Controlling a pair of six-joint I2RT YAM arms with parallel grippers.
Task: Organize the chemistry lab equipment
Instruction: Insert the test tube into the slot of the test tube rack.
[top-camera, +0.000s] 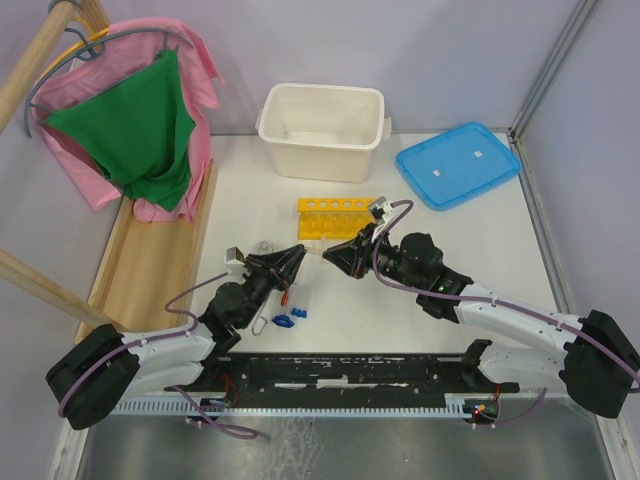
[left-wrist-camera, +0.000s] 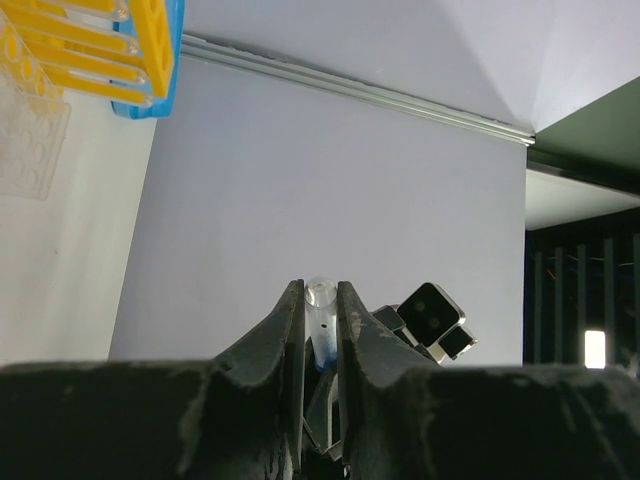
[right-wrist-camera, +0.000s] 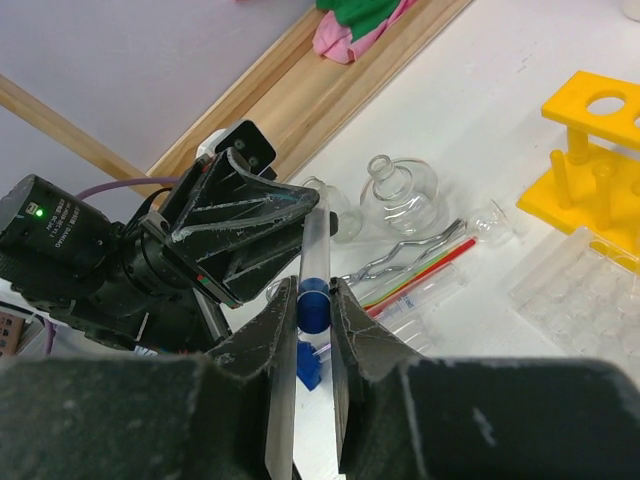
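Note:
A clear tube (top-camera: 316, 256) with a blue cap (right-wrist-camera: 313, 303) hangs in the air between both grippers, above the table's middle. My left gripper (top-camera: 296, 256) is shut on the tube's clear body (left-wrist-camera: 321, 312). My right gripper (top-camera: 338, 256) is shut on the blue cap end, fingertips (right-wrist-camera: 285, 300) on either side of it. The yellow rack (top-camera: 335, 218) lies just behind them. Glass flasks (right-wrist-camera: 400, 186), metal tongs (right-wrist-camera: 410, 256), the red rod (right-wrist-camera: 425, 272) and more clear tubes (right-wrist-camera: 430, 300) lie on the table under the grippers.
A white tub (top-camera: 322, 135) stands at the back centre, and a blue lid (top-camera: 458, 163) lies to its right. Loose blue caps (top-camera: 288, 319) lie near the left arm. A clear well plate (right-wrist-camera: 575, 295) lies beside the rack. A wooden rail with pink and green cloths (top-camera: 140, 130) lines the left side.

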